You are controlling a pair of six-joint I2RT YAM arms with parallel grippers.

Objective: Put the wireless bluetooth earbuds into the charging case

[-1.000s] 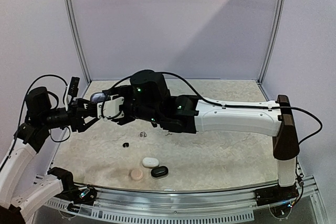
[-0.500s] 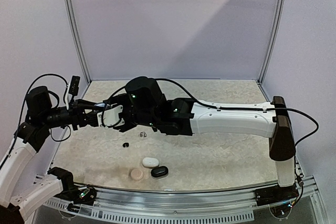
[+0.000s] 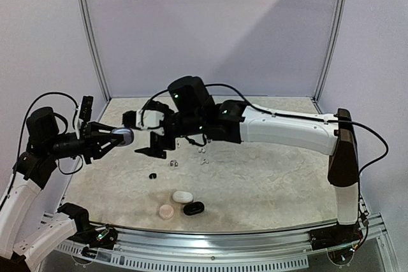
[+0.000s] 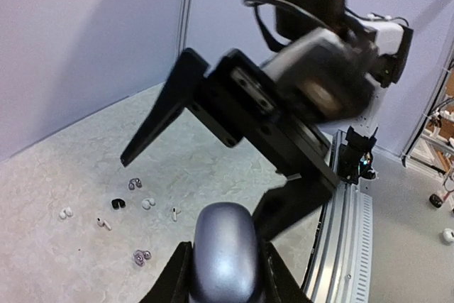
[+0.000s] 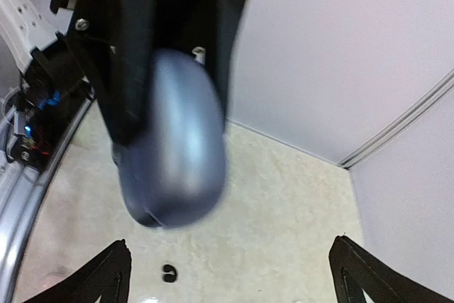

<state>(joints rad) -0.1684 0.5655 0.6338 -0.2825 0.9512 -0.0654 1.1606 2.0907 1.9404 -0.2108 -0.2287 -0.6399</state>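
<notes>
Risks dropping the blue-grey charging case (image 3: 123,135), clamped aloft by one end in the left pincer (image 4: 225,274) beside the wide-open, empty right pincer (image 5: 230,245), above earbuds (image 4: 147,203) scattered on the table (image 3: 255,176).

- Bright, even light; a diagonal shadow crosses the back wall (image 3: 268,42).
- Right arm (image 4: 319,69) blurred in the left wrist view.
- Case (image 5: 174,140) soft-focused up close, with a faint sheen.

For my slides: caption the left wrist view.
Left tool grips a blue-grey case; the open right tool faces it.
</notes>
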